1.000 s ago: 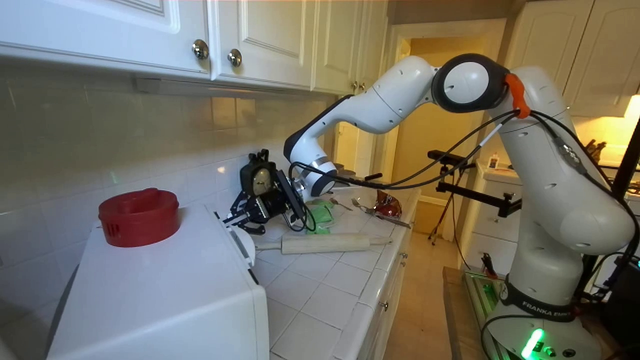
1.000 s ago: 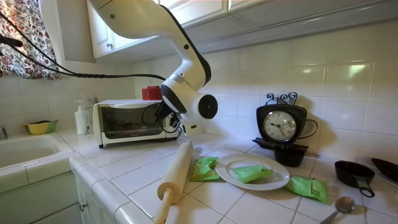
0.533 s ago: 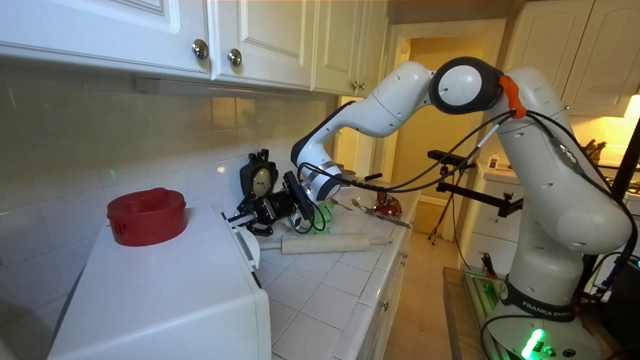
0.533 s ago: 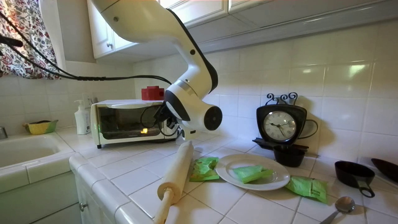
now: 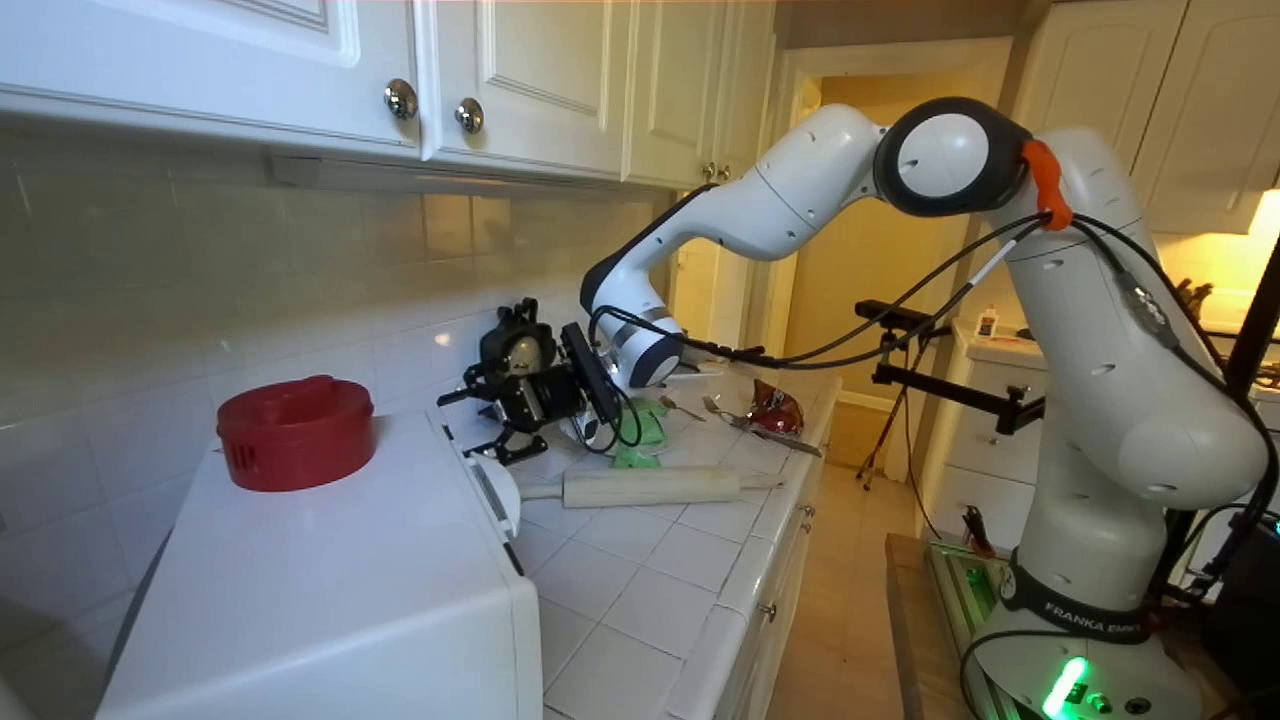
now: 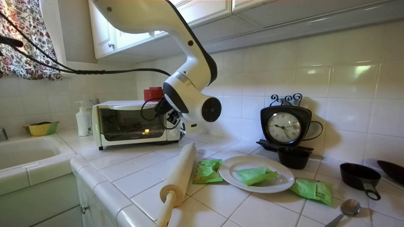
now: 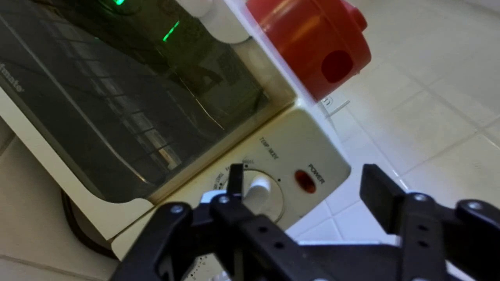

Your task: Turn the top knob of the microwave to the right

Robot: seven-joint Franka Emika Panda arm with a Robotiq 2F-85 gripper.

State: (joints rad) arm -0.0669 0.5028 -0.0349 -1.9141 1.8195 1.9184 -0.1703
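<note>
The white toaster oven (image 5: 340, 590) stands on the counter, its front facing the arm. In the wrist view its top knob (image 7: 261, 191) is a round dial with a raised pale grip, below the TEMP/MODE print. A red power lamp (image 7: 305, 181) sits beside it. My gripper (image 7: 304, 179) is spread wide in front of this panel. Its left finger (image 7: 235, 180) overlaps the knob's left part, while the right finger (image 7: 377, 195) is out past the panel's edge. Nothing is held. An exterior view shows the gripper (image 5: 455, 426) just off the front. Most of a lower dial is hidden by the gripper.
A red lidded container (image 5: 295, 435) sits on top of the toaster oven. A rolling pin (image 6: 180, 171), a white plate (image 6: 227, 176) with a green packet, and a black clock (image 6: 284, 126) are on the counter. Wall cabinets (image 5: 540, 80) hang overhead.
The fingers were together at the panel and have spread apart. The toaster oven shifted slightly toward the arm early on. A small yellow glow has appeared at its window. The wrist has risen a little.
</note>
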